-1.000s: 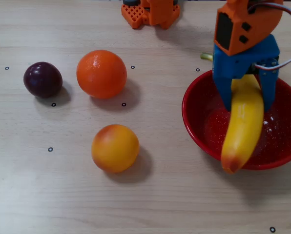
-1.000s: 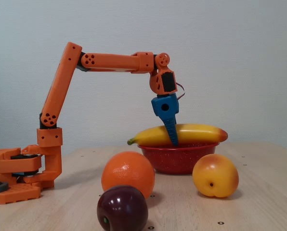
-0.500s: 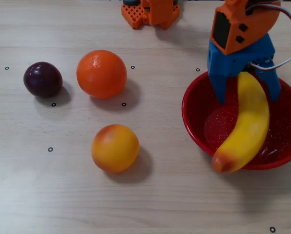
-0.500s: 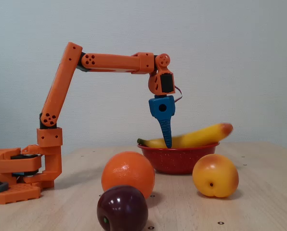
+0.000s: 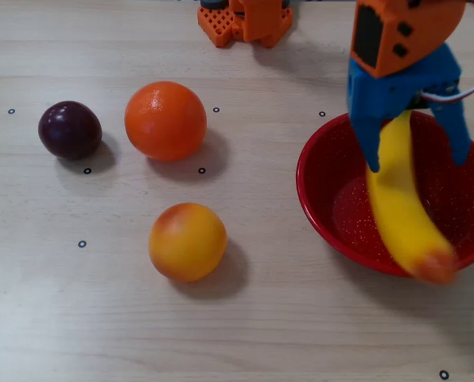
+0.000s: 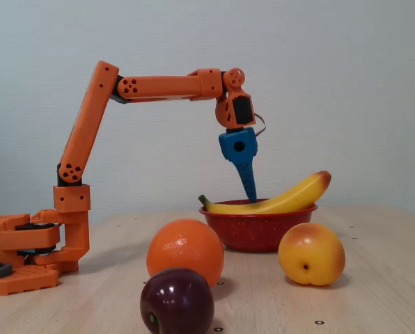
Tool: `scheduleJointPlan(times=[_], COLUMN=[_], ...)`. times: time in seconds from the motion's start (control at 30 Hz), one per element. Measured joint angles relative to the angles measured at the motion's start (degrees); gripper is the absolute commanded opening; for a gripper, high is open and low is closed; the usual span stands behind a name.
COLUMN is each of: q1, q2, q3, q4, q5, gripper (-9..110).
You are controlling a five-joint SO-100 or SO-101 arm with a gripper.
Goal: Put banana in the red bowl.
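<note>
The yellow banana (image 5: 400, 207) lies across the red bowl (image 5: 316, 175) at the right of the overhead view. Its orange-red tip, blurred there, sticks out over the near rim. In the fixed view the banana (image 6: 284, 200) rests on the bowl (image 6: 256, 229), with the stem at the left rim and the tip raised past the right rim. My blue gripper (image 5: 417, 159) hangs over the bowl, its fingers spread wide on either side of the banana's stem end. In the fixed view the gripper (image 6: 250, 193) points down, its tips at banana level.
An orange (image 5: 165, 121), a dark plum (image 5: 70, 130) and a yellow-orange peach (image 5: 188, 242) sit on the wooden table left of the bowl. The arm's orange base (image 5: 245, 20) is at the far edge. In the fixed view the base (image 6: 26, 250) stands at the left.
</note>
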State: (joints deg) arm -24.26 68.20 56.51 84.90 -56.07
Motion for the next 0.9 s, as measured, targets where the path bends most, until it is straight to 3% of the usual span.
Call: scheduleJointPlan(times=[0.53,0.9], q1=[1.3,1.7], q2=[1.2,8.3], q3=[0.0,0.0], q4=[0.0,2.9], q5=[2.5,7.4], gripper=[0,0])
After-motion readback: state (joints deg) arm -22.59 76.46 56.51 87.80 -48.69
